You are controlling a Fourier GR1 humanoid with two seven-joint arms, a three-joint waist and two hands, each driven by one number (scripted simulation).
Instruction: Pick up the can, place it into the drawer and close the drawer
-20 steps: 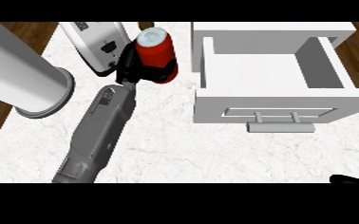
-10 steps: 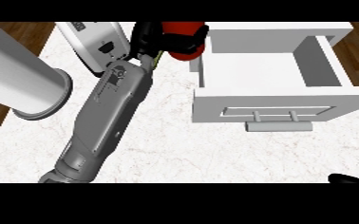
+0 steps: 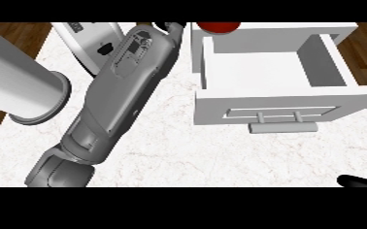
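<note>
Only the lower part of the red can [image 3: 219, 26] shows at the view's top edge, lifted over the back wall of the open white drawer [image 3: 276, 104]. My left hand [image 3: 172, 27] is mostly cut off by the top edge; a black part of it shows a little left of the can, which the hand holds. The grey left forearm [image 3: 118, 94] runs diagonally up from the lower left. The drawer's inside looks bare, and its handle [image 3: 283, 126] faces me. A black tip of my right hand [image 3: 353, 180] shows in the lower right corner.
A large grey cylinder [image 3: 28, 92] stands at the counter's left edge. Behind the forearm at the top left lies a white and grey device [image 3: 90, 41]. The marble counter [image 3: 186, 160] stretches in front of the drawer, with wooden floor beyond its corners.
The left arm has carried the can up and to the right, from beside the drawer's left wall to above its back edge. Hand and can have slid mostly past the view's top.
</note>
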